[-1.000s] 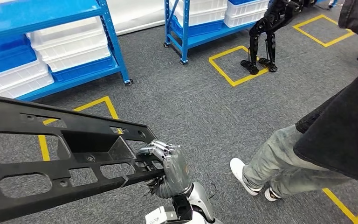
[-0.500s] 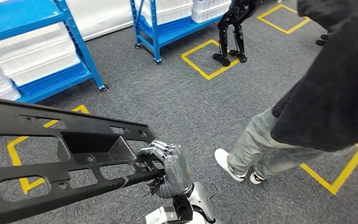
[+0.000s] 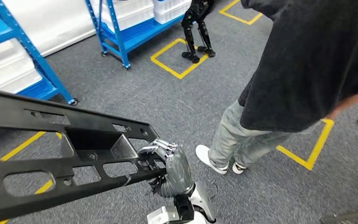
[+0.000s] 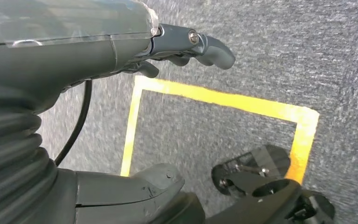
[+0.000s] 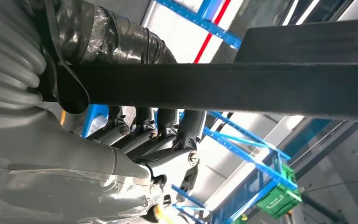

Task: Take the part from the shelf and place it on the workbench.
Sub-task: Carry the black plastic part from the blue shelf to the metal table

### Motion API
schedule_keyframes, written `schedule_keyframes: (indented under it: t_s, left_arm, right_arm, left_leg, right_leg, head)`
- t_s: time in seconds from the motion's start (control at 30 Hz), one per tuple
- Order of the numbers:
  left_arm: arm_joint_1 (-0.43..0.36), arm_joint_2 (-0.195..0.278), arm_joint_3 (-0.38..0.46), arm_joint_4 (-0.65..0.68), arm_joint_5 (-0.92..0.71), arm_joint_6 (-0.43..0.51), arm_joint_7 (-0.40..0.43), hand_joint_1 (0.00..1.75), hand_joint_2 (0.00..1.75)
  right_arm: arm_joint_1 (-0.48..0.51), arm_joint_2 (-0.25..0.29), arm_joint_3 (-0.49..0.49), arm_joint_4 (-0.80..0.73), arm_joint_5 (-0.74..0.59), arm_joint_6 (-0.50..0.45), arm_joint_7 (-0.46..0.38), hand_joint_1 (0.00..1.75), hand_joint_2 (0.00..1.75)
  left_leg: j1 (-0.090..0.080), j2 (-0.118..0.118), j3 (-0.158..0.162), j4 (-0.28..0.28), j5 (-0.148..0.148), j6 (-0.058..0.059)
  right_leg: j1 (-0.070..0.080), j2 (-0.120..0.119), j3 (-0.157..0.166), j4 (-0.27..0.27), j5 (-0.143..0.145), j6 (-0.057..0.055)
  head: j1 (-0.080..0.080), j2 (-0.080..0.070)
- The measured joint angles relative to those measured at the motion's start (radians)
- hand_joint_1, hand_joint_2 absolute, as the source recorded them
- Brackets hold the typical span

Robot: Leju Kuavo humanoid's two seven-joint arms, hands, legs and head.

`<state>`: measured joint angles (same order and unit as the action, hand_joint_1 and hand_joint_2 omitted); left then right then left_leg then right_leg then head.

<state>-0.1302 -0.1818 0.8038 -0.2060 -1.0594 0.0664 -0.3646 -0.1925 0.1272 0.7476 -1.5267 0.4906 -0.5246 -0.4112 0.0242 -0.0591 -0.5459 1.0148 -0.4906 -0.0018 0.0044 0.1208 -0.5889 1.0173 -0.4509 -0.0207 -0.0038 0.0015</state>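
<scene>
So the right hand grips the long black plastic frame part, fingers curled round its edge. It is off the shelf. No workbench yet; the left hand's fingers are open.

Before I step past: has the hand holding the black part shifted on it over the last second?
No. The right hand grips the same end of the black part; the blue shelves slid left because the camera turned.

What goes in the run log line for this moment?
phase: carrying | right robot hand: grips black part | left robot hand: holds nothing | person: close
</scene>
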Motion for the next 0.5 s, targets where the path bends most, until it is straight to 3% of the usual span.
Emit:
schedule_keyframes:
  t_s: [0.07,0.1,0.17,0.23,0.3,0.33,0.4,0.43,0.5]
  left_arm:
    - [-0.002,0.000,0.000,0.000,-0.001,0.000,0.001,0.00,1.75]
    - [-0.002,-0.001,0.000,0.000,-0.002,0.000,0.002,0.00,1.75]
    - [-0.002,-0.003,0.000,0.000,-0.004,0.000,0.003,0.00,1.75]
    - [-0.001,-0.003,0.000,0.000,-0.005,0.000,0.003,0.00,1.75]
    - [0.003,-0.002,0.000,0.000,-0.005,0.000,0.003,0.00,1.75]
    - [0.004,-0.002,0.000,0.000,-0.005,0.000,0.003,0.00,1.75]
    - [0.003,-0.002,0.000,0.000,-0.005,0.000,0.003,0.00,1.75]
    - [0.003,-0.002,0.000,0.000,-0.006,0.000,0.003,0.00,1.75]
    - [0.004,-0.003,0.000,0.000,-0.007,-0.001,0.003,0.00,1.75]
  right_arm:
    - [0.001,-0.001,-0.002,-0.002,0.000,-0.001,0.000,1.75,1.75]
    - [0.002,-0.001,-0.003,-0.003,0.000,-0.001,0.000,1.75,1.75]
    - [0.003,-0.003,-0.006,-0.006,0.000,-0.003,0.000,1.75,1.75]
    - [0.003,-0.004,-0.006,-0.008,0.000,-0.004,0.000,1.75,1.75]
    - [0.005,-0.006,-0.007,-0.008,0.000,-0.004,0.000,1.75,1.75]
    - [0.008,-0.009,-0.008,-0.009,0.000,-0.004,0.000,1.75,1.75]
    - [0.019,-0.017,-0.010,-0.011,0.000,-0.005,0.000,1.75,1.75]
    - [0.025,-0.021,-0.011,-0.012,0.000,-0.006,0.000,1.75,1.75]
    - [0.032,-0.026,-0.013,-0.016,-0.001,-0.007,-0.002,1.75,1.75]
  left_leg:
    - [-0.001,0.010,0.004,-0.005,0.000,0.008]
    - [0.001,0.021,0.006,-0.010,0.004,0.014]
    - [0.005,0.045,0.011,-0.023,0.010,0.029]
    - [0.002,0.070,0.013,-0.027,0.010,0.037]
    - [0.000,0.099,0.014,-0.026,0.006,0.037]
    - [0.000,0.112,0.016,-0.026,0.004,0.036]
    - [0.000,0.134,0.023,-0.026,-0.001,0.030]
    - [-0.001,0.143,0.028,-0.026,-0.006,0.025]
    - [-0.006,0.160,0.036,-0.024,-0.014,0.014]
  right_leg:
    - [-0.001,0.019,-0.006,-0.001,0.003,0.013]
    - [-0.001,0.015,-0.009,0.001,0.001,0.018]
    - [0.003,-0.032,-0.033,0.050,-0.030,0.027]
    - [-0.002,-0.094,-0.096,0.174,-0.094,0.035]
    - [-0.010,-0.113,-0.153,0.279,-0.127,0.041]
    - [-0.013,-0.116,-0.156,0.281,-0.117,0.043]
    - [-0.015,-0.136,-0.095,0.171,-0.053,0.040]
    - [-0.011,-0.162,-0.053,0.096,-0.026,0.035]
    - [0.001,-0.197,-0.004,0.005,-0.002,0.022]
  head:
    - [0.000,0.000]
    - [0.000,0.000]
    - [0.001,0.000]
    - [0.001,0.000]
    - [0.001,0.000]
    - [0.001,0.000]
    - [0.001,0.000]
    - [0.001,0.000]
    - [0.001,0.000]
